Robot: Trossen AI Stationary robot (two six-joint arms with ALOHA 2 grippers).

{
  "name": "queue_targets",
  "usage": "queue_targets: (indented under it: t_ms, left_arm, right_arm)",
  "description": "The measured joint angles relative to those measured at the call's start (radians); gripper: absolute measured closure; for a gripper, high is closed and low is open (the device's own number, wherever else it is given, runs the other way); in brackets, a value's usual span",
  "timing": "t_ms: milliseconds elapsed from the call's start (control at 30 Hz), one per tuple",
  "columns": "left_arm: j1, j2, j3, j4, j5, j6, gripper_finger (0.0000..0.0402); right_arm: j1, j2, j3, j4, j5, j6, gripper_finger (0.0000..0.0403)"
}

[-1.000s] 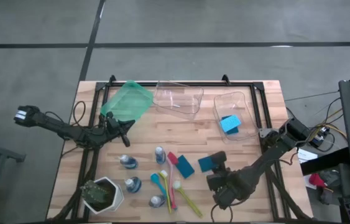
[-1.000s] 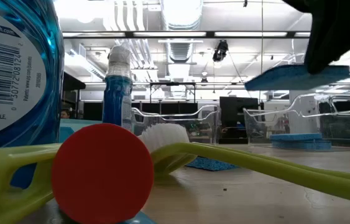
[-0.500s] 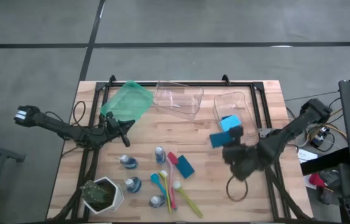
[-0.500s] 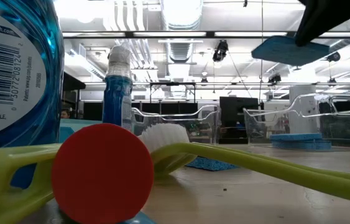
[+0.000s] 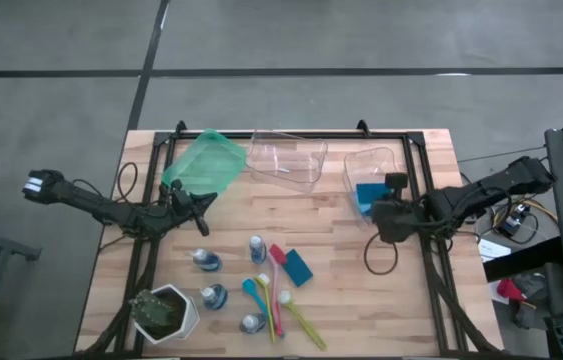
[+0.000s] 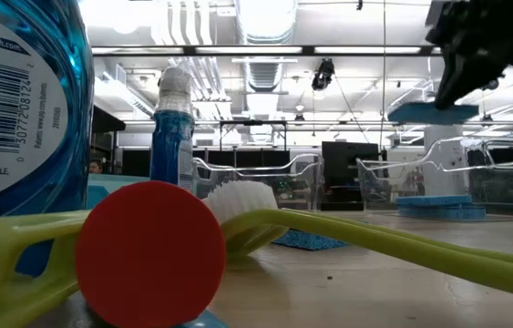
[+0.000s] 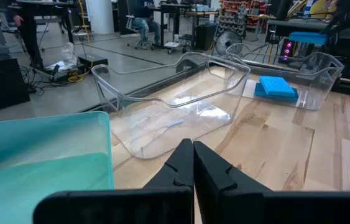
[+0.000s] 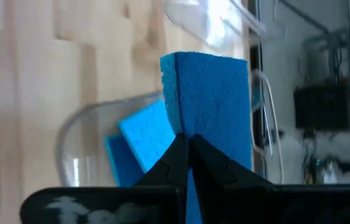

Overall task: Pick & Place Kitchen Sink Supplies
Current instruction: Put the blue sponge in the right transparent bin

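Since a moment ago only the right arm has swung toward the right-hand clear bin [image 5: 389, 160]: the left gripper [image 5: 204, 203] waits pinched together beside the green bin [image 5: 204, 162], while the right gripper [image 5: 379, 212] clamps a blue sponge [image 8: 215, 106] above that bin, which holds two more sponges.

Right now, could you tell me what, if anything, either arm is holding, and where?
The right end effector grips a blue sponge by its edge; the left holds nothing.

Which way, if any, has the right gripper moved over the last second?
Yes: the right gripper, holding a blue sponge, moved from the middle of the table to the right clear bin.
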Motion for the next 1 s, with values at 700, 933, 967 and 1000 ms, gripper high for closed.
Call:
queue_targets:
  t_ms: [700, 933, 967, 1000]
  left_arm:
    - [0.000, 0.000, 0.000, 0.000, 0.000, 0.000, 0.0401]
    - [0.000, 0.000, 0.000, 0.000, 0.000, 0.000, 0.0401]
    - [0.000, 0.000, 0.000, 0.000, 0.000, 0.000, 0.0401]
    - [0.000, 0.000, 0.000, 0.000, 0.000, 0.000, 0.0401]
  right_arm:
    - [-0.195, -0.008, -0.078, 0.127, -0.001, -0.177, 0.0394]
    - [-0.264, 0.000, -0.093, 0.148, -0.014, -0.187, 0.0394]
    - [-0.271, 0.003, -0.094, 0.150, -0.026, -0.192, 0.0394]
    - [-0.276, 0.007, -0.095, 0.153, -0.039, -0.198, 0.0394]
